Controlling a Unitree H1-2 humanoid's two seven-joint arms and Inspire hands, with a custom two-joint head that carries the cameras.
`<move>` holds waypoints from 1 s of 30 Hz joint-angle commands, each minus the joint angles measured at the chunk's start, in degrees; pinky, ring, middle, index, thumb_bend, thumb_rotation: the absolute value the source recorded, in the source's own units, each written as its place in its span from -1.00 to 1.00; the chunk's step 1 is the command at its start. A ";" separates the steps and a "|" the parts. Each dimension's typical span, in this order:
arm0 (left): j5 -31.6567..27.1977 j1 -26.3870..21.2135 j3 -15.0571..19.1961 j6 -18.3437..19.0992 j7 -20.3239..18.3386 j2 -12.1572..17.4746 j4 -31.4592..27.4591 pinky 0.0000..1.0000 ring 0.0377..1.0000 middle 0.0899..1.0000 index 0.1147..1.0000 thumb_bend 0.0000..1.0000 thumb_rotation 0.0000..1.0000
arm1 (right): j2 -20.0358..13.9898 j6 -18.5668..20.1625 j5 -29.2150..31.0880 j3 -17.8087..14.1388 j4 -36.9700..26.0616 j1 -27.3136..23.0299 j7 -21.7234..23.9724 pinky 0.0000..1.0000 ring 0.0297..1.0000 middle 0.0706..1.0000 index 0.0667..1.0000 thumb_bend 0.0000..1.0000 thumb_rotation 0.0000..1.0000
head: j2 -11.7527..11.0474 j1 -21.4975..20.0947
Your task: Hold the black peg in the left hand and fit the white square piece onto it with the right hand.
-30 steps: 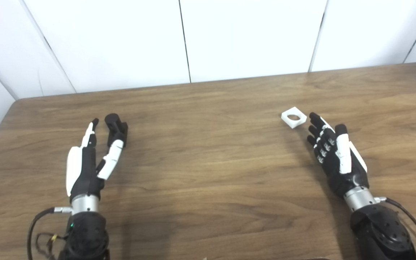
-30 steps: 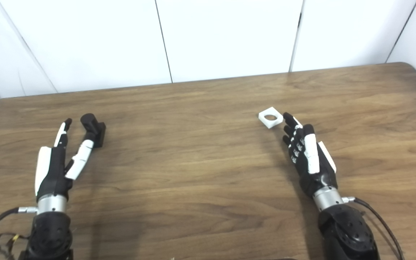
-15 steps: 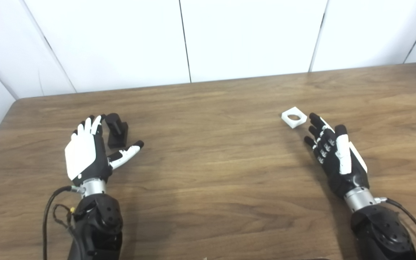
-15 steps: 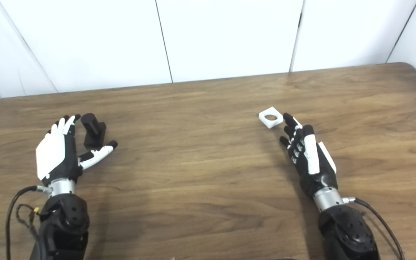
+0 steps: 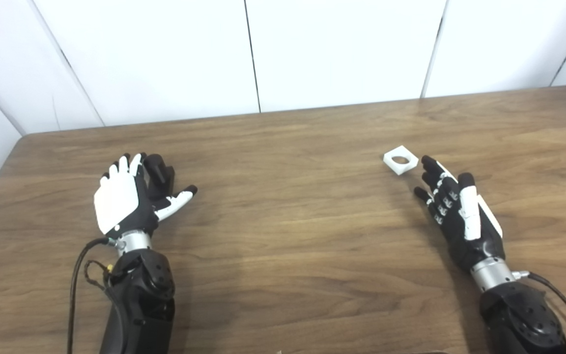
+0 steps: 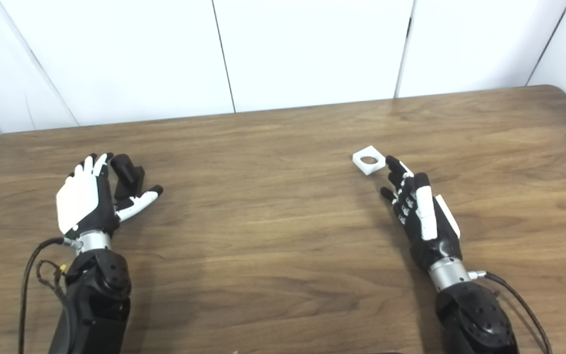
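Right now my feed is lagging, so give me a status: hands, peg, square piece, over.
Left hand open, cupped beside black peg, no grip yet. Right hand open, fingertips just short of white square piece. Nothing between them on the table.

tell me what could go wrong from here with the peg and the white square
1. The open left hand crowds the small black peg without gripping it; closing could tip it or push it away.
2. The flat white square piece with a round hole lies just beyond the open right hand's fingertips; reaching may slide it across the wooden table.
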 commanded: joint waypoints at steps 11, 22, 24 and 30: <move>0.36 -2.90 0.79 -0.05 3.26 -0.46 1.06 1.00 1.00 1.00 0.90 0.67 0.09 | -2.18 -1.15 0.94 -0.08 1.24 -0.09 2.19 0.82 1.00 1.00 0.82 0.39 1.00 | -0.29 1.18; -2.17 -2.66 1.05 -0.08 4.68 -1.12 1.31 1.00 1.00 1.00 1.00 0.65 0.08 | -2.98 -0.29 0.84 0.13 1.47 0.00 3.02 0.77 1.00 1.00 0.80 0.42 1.00 | -0.47 1.86; -2.44 -2.67 1.09 -0.08 4.84 -1.13 1.47 1.00 1.00 1.00 1.00 0.64 0.06 | -3.05 -0.39 0.85 0.17 1.53 0.03 3.12 0.77 1.00 1.00 0.80 0.40 1.00 | -0.48 1.98; -3.72 -3.64 2.60 -0.04 5.93 -2.18 3.34 1.00 1.00 1.00 0.97 0.62 0.03 | -3.52 -1.27 0.97 0.36 2.03 0.26 3.80 0.76 1.00 1.00 0.81 0.41 1.00 | -0.56 2.82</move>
